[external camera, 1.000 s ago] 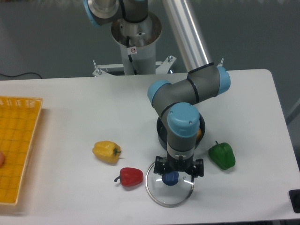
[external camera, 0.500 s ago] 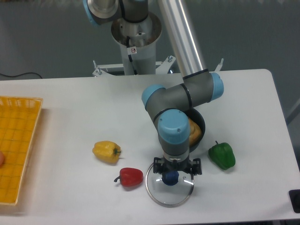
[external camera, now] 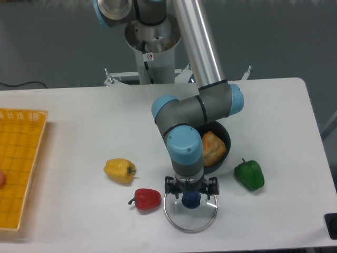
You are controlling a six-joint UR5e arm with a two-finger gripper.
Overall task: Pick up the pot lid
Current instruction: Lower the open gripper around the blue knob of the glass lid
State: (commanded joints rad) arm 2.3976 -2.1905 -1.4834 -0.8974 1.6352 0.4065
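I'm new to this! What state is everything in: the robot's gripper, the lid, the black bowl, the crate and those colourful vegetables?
Gripper: open, above the lid's knob
Pot lid: flat, knob up
Black bowl: uncovered, brown item inside
Crate: uncovered
Green pepper: lying down
Red pepper: lying down
Yellow pepper: lying down

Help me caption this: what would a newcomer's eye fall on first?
Probably the grey arm with blue caps, mid-picture, its open gripper over the blue knob of the clear lid at the front. Next, likely the bright peppers: red one and yellow one left of the lid, green one to its right.
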